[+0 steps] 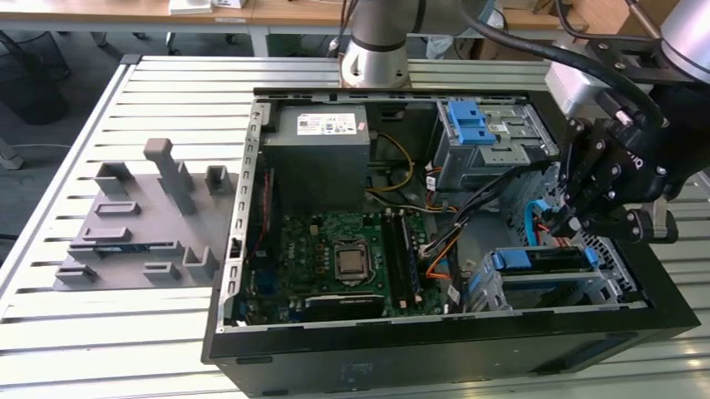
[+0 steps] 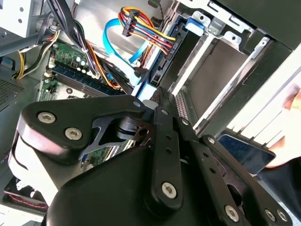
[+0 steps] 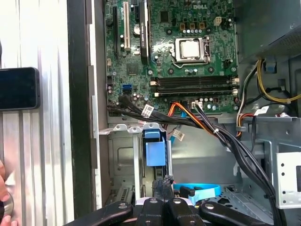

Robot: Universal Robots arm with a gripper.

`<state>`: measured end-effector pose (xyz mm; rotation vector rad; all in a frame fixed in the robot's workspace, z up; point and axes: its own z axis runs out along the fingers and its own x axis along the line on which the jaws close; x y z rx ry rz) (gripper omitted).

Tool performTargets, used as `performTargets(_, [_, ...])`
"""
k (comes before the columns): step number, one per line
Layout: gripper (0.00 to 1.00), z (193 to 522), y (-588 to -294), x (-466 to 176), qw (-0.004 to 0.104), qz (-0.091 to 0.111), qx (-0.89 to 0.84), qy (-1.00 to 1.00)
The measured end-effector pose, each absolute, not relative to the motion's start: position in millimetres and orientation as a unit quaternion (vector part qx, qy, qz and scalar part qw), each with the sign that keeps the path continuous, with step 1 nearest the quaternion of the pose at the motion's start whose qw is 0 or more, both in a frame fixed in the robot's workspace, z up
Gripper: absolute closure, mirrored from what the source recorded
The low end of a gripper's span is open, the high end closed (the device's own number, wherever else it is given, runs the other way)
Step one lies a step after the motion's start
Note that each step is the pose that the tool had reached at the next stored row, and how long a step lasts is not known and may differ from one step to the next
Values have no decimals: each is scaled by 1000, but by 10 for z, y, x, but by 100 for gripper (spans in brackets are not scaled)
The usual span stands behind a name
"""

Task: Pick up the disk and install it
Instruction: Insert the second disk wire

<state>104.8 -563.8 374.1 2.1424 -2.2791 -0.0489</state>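
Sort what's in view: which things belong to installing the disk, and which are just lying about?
Job in hand:
disk, in the drive cage
gripper, close by it
open computer case

Lying about:
grey fixture block on the table
phone beside the case
power supply
upper blue latch

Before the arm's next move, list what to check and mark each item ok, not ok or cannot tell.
1. Computer case open on top: ok.
2. End effector right above the disk in the exterior view: ok.
3. Disk fully seated in its cage: cannot tell.
4. Blue cable away from the end effector: not ok, it lies close by.
5. Person's hand away from the table: not ok, it is near a phone.
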Motion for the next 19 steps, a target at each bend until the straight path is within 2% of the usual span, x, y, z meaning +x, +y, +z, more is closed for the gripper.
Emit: performTargets(19, [89, 3815, -5491, 1048, 7, -16, 685, -728])
